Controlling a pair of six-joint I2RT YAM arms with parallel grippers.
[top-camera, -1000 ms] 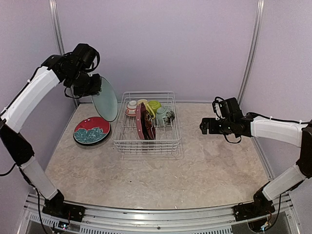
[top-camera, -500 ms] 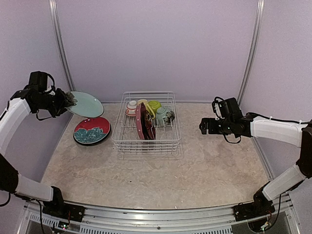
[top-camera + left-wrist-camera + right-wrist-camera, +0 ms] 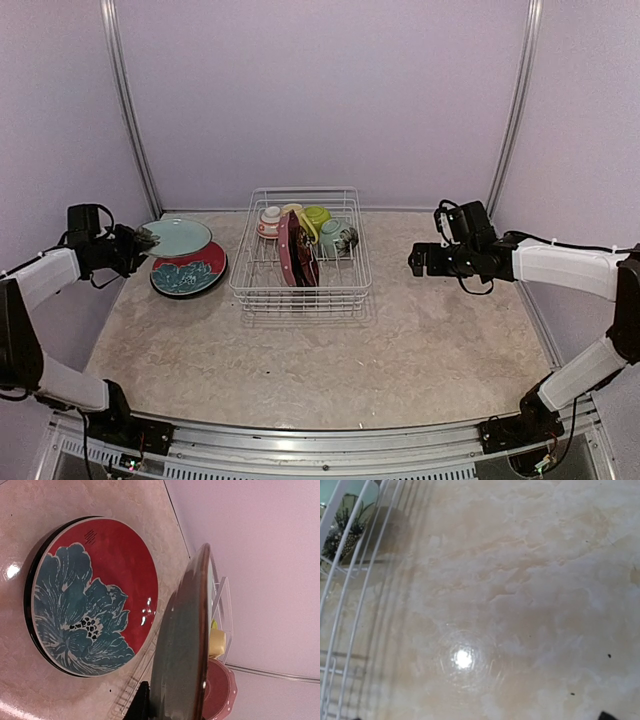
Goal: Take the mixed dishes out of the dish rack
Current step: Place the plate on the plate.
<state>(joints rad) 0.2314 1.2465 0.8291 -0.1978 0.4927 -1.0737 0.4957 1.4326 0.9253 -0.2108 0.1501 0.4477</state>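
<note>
The dish rack [image 3: 300, 285], a white wire basket, stands at mid-table. In it are an upright dark red plate [image 3: 297, 252], a lime green bowl [image 3: 317, 216], a pinkish bowl [image 3: 269, 221] and a pale green bowl [image 3: 333, 237]. My left gripper [image 3: 143, 238] is shut on the rim of a pale teal plate [image 3: 180, 237], held low and nearly flat over a teal-and-red patterned plate [image 3: 188, 270] lying on the table. The left wrist view shows the held plate [image 3: 182, 645] edge-on, one dark finger [image 3: 139, 706] beneath it. My right gripper [image 3: 415, 262] hovers open and empty, right of the rack.
The rack's wires [image 3: 350, 580] run along the left of the right wrist view, over the marbled table [image 3: 520, 605]. The left wrist view catches a pale yellow mug [image 3: 217, 642] and the dark red plate [image 3: 220, 692] behind the held plate. Lilac walls close in the table.
My left arm swung the pale teal plate from high and tilted beside the rack down to the left, laying it nearly flat over the patterned plate. The right arm stayed still.
</note>
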